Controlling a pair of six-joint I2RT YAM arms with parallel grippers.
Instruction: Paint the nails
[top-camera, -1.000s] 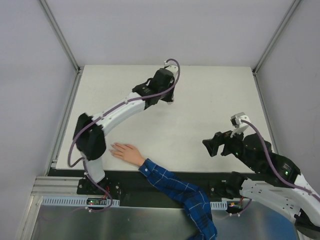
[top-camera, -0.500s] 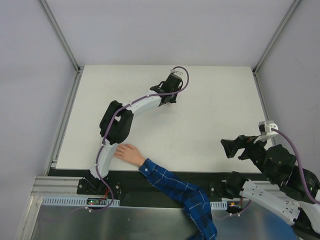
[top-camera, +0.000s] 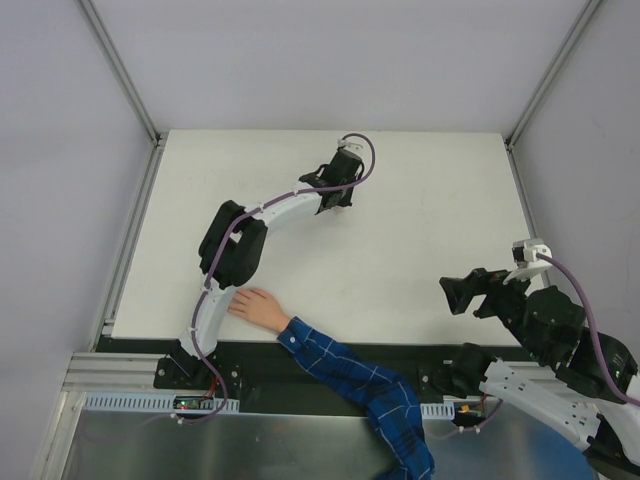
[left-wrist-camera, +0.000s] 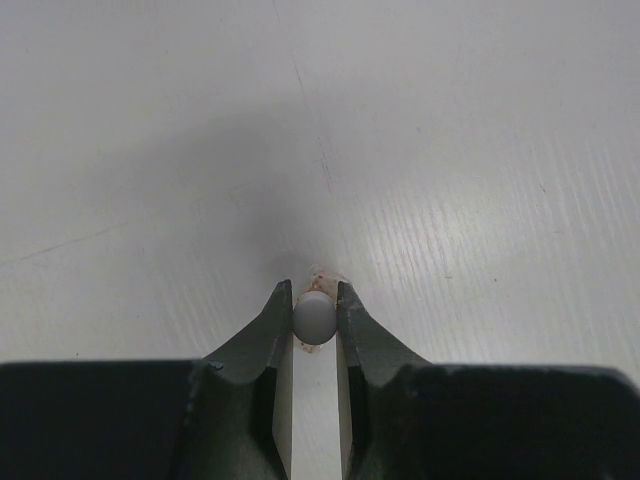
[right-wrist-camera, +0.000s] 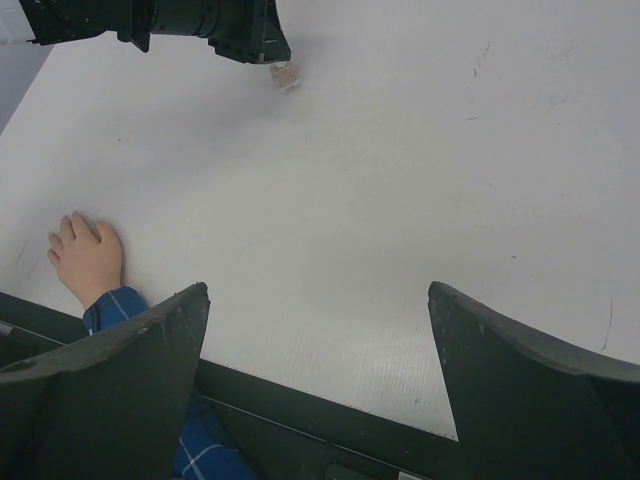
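A pale hand (top-camera: 258, 307) with a blue plaid sleeve (top-camera: 350, 385) lies flat at the table's near edge, fingers pointing left. It also shows in the right wrist view (right-wrist-camera: 88, 258). Its nails are too small to make out. My left gripper (top-camera: 338, 206) reaches to the far middle of the table. In the left wrist view it (left-wrist-camera: 314, 300) is shut on the grey cap of a small clear bottle (left-wrist-camera: 314, 318) that stands on the table. The bottle (right-wrist-camera: 286, 75) also shows in the right wrist view. My right gripper (top-camera: 458, 294) is open and empty above the table's right side, far from the hand.
The white table (top-camera: 420, 200) is bordered by metal rails on the left (top-camera: 135, 230) and right (top-camera: 525, 200). A black strip (right-wrist-camera: 330, 425) runs along the near edge. The left arm's elbow (top-camera: 232, 245) hangs just above the hand.
The left arm's elbow swung right toward the hand, and its gripper came down. The right gripper pulled back to the right.
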